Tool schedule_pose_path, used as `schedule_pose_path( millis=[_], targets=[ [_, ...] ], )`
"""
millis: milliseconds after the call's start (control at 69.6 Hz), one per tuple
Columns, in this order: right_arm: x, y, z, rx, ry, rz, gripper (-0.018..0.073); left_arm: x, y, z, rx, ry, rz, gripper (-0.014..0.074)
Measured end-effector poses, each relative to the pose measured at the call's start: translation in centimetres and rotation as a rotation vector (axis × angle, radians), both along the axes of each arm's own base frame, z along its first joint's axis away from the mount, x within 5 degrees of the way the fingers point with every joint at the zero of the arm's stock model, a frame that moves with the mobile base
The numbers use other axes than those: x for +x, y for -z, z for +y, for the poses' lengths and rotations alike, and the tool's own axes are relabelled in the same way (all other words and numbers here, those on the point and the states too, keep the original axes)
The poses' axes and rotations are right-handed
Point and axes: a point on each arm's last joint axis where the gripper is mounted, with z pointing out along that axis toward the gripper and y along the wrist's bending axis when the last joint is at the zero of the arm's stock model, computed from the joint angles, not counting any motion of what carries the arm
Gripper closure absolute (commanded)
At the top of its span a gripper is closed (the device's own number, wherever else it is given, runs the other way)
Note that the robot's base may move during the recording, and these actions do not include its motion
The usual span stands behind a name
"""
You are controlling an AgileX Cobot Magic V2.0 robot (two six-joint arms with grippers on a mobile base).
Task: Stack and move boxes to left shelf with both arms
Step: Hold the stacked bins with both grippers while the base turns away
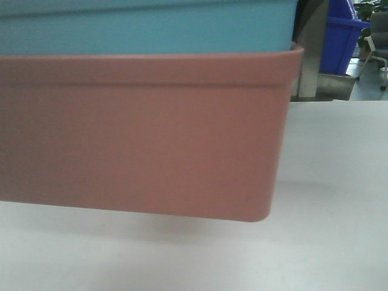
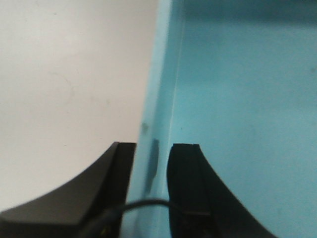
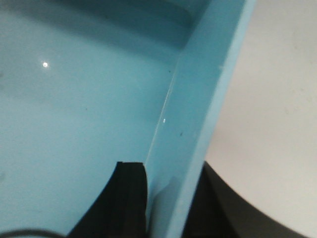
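The light blue box (image 1: 145, 27) sits nested inside the salmon pink box (image 1: 139, 133). Together they fill most of the front view, very close to the camera. The pink box's bottom edge hangs a little above the white table (image 1: 333, 182), with a soft shadow under it. My left gripper (image 2: 154, 148) is shut on the blue box's (image 2: 237, 99) left wall, one finger inside and one outside. My right gripper (image 3: 168, 168) is shut on the right wall of the blue box (image 3: 74, 109) in the same way. The left shelf is out of view.
Behind the stack at the back right stands a steel post (image 1: 312, 48) with a steel base. A dark blue crate (image 1: 342, 39) and an office chair (image 1: 379, 42) lie beyond it. White tabletop shows beside both held walls in the wrist views.
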Motion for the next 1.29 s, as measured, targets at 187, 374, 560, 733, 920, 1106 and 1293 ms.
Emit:
schedule_pose_path(
  millis=[187, 374, 560, 733, 920, 1106, 1293],
  targets=[
    [0.02, 0.04, 0.02, -0.001, 0.0, 0.001, 0.0501, 0.0, 0.0, 0.0, 0.0, 0.0, 0.0, 0.0608],
    [0.02, 0.04, 0.02, -0.001, 0.0, 0.001, 0.0501, 0.0, 0.0, 0.0, 0.0, 0.0, 0.0, 0.0608],
    [0.02, 0.04, 0.02, -0.001, 0.0, 0.001, 0.0501, 0.0, 0.0, 0.0, 0.0, 0.0, 0.0, 0.0608],
    [0.02, 0.04, 0.02, -0.002, 0.0, 0.0, 0.0501, 0.01, 0.0, -0.01, -0.001, 0.0, -0.001, 0.0608],
    [0.03, 0.03, 0.01, -0.003, 0.0, -0.001, 0.0501, 0.03, -0.02, -0.04, -0.004, 0.002, -0.004, 0.0608],
    [0.03, 0.04, -0.01, -0.004, 0.002, -0.001, 0.0501, 0.04, -0.03, -0.06, -0.006, 0.003, -0.006, 0.0608],
    [0.03, 0.04, -0.01, -0.004, 0.002, -0.001, 0.0501, 0.04, -0.03, -0.06, -0.006, 0.003, -0.006, 0.0608]
  ],
)
